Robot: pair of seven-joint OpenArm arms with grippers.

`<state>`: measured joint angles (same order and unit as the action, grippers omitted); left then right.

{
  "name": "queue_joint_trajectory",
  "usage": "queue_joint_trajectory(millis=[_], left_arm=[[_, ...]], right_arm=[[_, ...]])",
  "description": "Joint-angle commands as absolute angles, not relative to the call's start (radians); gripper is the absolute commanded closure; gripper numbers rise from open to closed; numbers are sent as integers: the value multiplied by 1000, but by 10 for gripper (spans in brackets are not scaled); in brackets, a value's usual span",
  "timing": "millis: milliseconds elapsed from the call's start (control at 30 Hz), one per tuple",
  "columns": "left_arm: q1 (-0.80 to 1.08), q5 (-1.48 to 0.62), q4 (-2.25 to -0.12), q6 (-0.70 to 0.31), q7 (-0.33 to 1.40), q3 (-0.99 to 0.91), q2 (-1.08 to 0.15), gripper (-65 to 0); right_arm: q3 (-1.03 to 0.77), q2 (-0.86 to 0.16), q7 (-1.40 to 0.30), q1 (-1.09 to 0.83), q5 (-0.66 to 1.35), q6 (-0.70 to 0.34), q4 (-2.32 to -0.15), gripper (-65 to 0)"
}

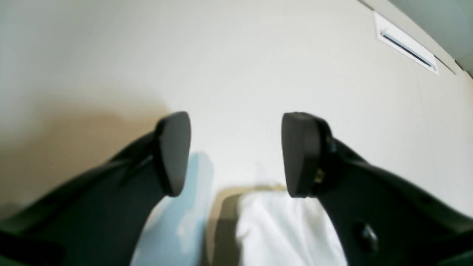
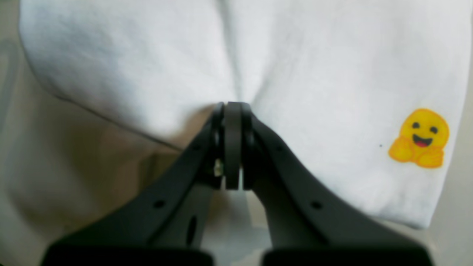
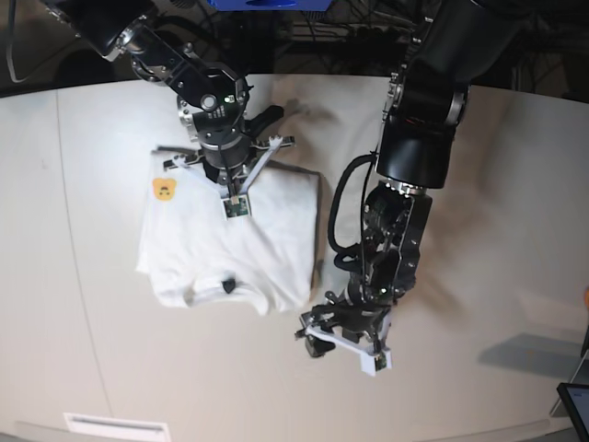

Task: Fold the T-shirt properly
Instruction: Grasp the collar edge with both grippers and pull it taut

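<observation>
The white T-shirt [image 3: 230, 244] lies folded on the pale table, plain side up, with a small yellow smiling-face patch [image 3: 164, 190] near its far left corner. My right gripper [image 3: 219, 170] stands over the shirt's far edge. In the right wrist view this right gripper [image 2: 232, 111] is shut on a pinch of the T-shirt [image 2: 314, 74], creases run out from its tips, and the patch [image 2: 419, 138] shows at the right. My left gripper [image 3: 311, 333] hovers just off the shirt's near right corner. In the left wrist view the left gripper [image 1: 236, 151] is open and holds nothing, with white cloth [image 1: 281, 229] below it.
The pale table [image 3: 479, 276] runs out on all sides of the shirt. A white slotted strip [image 3: 115, 425] lies at the near left edge, the same strip [image 1: 406, 46] showing in the left wrist view. A screen corner [image 3: 575, 405] sits at the near right.
</observation>
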<state>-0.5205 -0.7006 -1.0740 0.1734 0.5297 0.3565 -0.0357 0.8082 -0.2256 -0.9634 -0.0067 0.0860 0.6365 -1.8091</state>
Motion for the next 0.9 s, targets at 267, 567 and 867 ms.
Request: queue_joint_trajectory(millis=[267, 567, 867], left_arm=[[-423, -694, -1508, 45, 668, 358, -50, -393], [-113, -615, -1705, 45, 547, 386, -104, 0], [27, -371, -1650, 45, 337, 581, -117, -2]], right_arm=[[805, -228, -943, -8, 73, 636, -1860, -3], [800, -231, -940, 12, 70, 639, -1949, -1], [723, -249, -811, -5, -4, 634, -1943, -1]])
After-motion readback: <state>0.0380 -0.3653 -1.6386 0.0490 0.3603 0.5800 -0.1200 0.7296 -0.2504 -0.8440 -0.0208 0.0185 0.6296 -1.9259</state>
